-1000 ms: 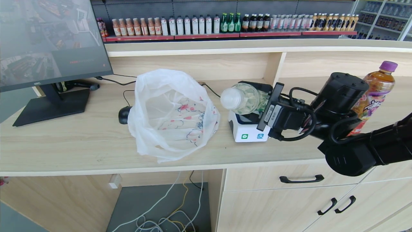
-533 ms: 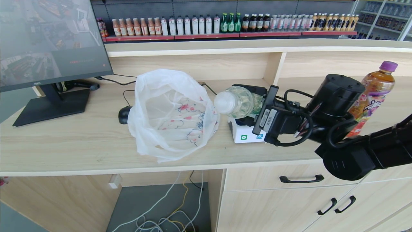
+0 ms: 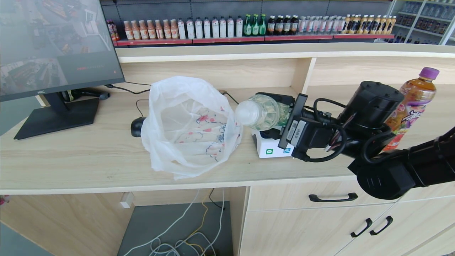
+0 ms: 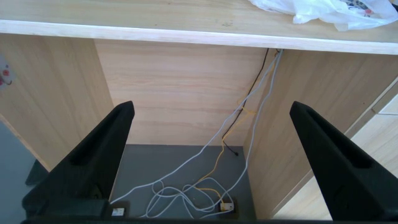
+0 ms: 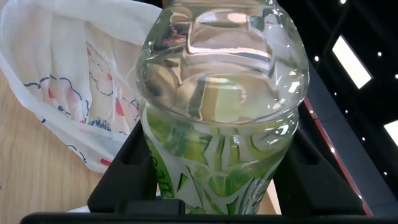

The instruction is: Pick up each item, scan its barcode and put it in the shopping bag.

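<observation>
Bottle (image 3: pixel 259 112) — in right gripper (image 3: pixel 279 115), beside bag (image 3: pixel 185 121)

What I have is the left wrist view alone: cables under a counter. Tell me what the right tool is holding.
Observer: The right tool is shut on a clear bottle with a green label, held on its side.
Operator: Now give me where that bottle hangs.
Observer: It hangs over the white scanner, with its white cap pointing toward the shopping bag, which stands open on the counter to the robot's left of the scanner.
</observation>
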{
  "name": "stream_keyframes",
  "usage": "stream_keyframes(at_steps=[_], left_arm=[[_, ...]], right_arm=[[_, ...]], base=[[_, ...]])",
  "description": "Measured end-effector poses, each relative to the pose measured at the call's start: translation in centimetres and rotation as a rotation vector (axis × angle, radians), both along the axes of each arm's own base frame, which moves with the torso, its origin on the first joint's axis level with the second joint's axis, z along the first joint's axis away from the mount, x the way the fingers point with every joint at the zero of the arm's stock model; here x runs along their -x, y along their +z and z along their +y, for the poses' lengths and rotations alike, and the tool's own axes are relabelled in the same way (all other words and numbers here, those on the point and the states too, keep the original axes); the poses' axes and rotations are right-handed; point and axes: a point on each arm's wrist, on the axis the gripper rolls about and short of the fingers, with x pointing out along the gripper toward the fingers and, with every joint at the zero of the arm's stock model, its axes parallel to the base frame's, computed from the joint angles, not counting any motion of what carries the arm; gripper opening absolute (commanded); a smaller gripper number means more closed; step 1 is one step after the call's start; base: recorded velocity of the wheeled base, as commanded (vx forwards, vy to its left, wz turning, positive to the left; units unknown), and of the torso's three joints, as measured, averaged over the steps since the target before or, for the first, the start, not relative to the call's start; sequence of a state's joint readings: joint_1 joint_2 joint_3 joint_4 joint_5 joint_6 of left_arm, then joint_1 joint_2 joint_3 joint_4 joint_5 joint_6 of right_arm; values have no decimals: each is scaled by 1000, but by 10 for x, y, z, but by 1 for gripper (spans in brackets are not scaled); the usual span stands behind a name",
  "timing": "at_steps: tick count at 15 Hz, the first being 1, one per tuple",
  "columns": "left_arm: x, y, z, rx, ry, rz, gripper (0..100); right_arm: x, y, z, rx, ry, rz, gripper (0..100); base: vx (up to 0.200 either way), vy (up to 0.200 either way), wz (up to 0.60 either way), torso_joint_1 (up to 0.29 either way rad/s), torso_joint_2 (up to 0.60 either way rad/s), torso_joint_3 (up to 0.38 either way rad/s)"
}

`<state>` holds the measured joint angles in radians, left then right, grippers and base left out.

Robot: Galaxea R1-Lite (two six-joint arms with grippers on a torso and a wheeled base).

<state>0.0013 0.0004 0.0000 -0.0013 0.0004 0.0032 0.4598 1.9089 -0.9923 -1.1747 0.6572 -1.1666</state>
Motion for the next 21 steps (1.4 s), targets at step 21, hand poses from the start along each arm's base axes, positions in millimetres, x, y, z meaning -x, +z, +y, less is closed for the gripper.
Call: stream_keyframes(at_steps=[21], left_arm=[[0,0,0,0,0,0,100]], right_arm=[[37,58,-15,-225,72,161,0]], base=[[0,0,0,0,0,0]])
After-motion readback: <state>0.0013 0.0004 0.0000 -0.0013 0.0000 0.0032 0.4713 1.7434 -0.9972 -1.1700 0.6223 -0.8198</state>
